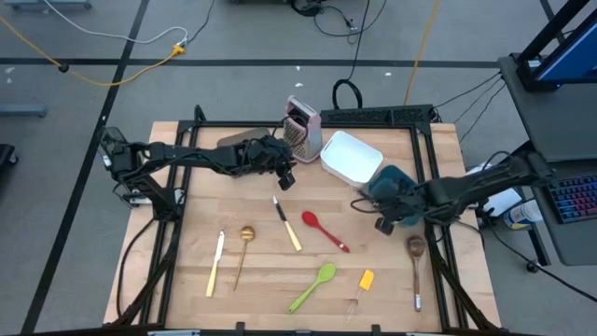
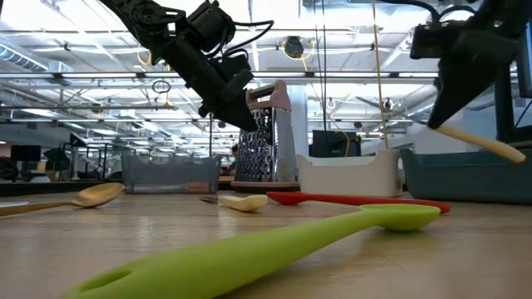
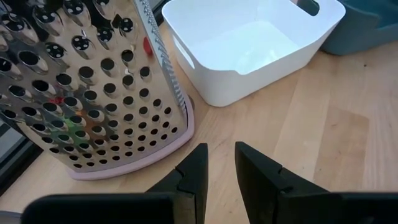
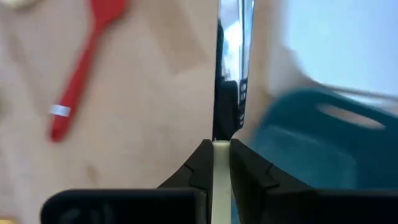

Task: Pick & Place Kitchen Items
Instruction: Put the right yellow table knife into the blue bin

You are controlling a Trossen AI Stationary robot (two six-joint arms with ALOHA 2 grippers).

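I am seeing the knife (image 4: pixel 233 68) in the right wrist view running off the frame edge, so its tip is hidden. The teal container (image 4: pixel 311 149) beside it is blurring. The box grater (image 3: pixel 81 87) is being cropped too, in the left wrist view.

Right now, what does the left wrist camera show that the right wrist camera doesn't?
Only the left wrist view shows the metal grater beside the empty white tub, with the left gripper slightly open and holding nothing. Only the right wrist view shows the right gripper shut on a knife, plus the red spoon. Both show the teal bin and the wooden table.
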